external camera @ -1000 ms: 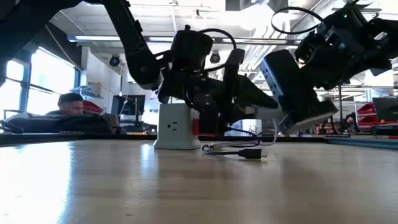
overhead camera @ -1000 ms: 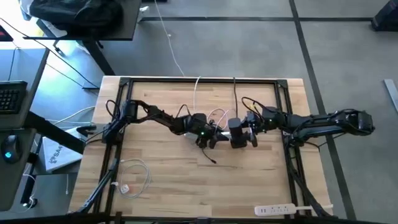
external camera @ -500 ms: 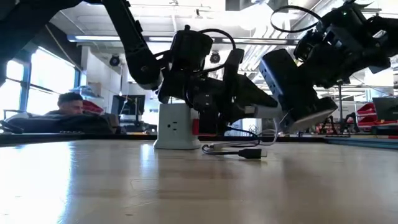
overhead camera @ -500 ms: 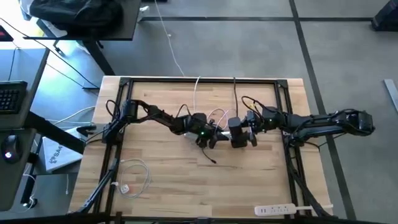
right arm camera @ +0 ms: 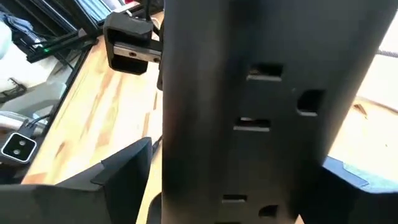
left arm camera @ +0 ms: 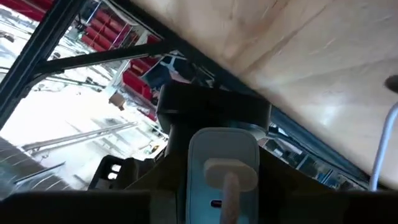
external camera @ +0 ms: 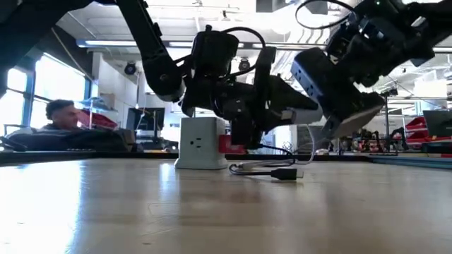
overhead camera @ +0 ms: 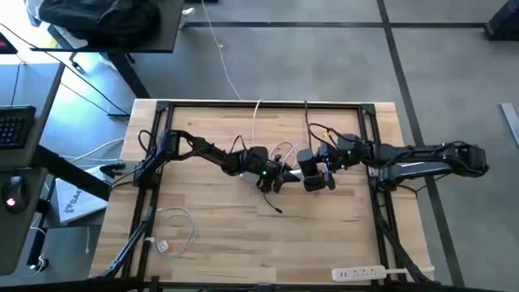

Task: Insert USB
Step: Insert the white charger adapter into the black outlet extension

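At table centre, the left gripper [overhead camera: 272, 180] and right gripper [overhead camera: 318, 180] are seen close together, just above the wood. The USB [external camera: 227, 144], a grey-white plug, is seen at the tip of the left gripper; whether it is clamped cannot be told. A dark block [right arm camera: 261, 99] is held by the right gripper. A black cable end [external camera: 279, 173] lies on the table [overhead camera: 219, 235].

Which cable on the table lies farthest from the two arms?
The coiled white cable, off by the table's left edge; the thin black cable lies mid-table right by the left end effector and right end effector.
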`<action>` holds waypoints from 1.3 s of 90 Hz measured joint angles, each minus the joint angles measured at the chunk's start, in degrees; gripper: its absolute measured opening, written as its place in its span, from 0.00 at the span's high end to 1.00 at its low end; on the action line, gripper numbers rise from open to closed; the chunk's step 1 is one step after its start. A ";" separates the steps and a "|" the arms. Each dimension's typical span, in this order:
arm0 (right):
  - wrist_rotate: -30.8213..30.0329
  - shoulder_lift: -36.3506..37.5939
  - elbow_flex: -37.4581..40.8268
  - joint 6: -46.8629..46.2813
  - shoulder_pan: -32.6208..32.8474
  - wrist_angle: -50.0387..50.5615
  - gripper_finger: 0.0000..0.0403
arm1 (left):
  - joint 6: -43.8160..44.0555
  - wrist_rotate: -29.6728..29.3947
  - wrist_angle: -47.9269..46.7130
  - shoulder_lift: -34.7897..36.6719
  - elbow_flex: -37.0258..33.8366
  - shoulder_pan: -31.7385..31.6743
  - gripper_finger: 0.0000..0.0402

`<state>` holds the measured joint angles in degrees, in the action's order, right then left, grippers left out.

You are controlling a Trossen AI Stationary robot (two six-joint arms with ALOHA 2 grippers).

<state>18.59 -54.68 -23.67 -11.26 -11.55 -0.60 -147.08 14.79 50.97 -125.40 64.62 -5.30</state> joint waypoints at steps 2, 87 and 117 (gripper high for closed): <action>0.00 0.00 -0.62 -0.20 0.00 0.98 0.24 | -0.02 -0.02 0.10 0.00 0.00 0.00 0.77; -1.57 0.04 -11.27 -3.92 -0.07 14.18 0.24 | 0.00 -0.30 4.76 0.07 -0.02 2.10 0.77; 1.43 1.15 -11.27 -3.85 -0.09 11.60 0.29 | -0.26 0.04 5.81 0.07 -0.02 2.16 0.77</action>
<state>20.02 -53.53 -34.94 -15.11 -11.64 10.99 -147.34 14.83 56.78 -125.34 64.60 -3.14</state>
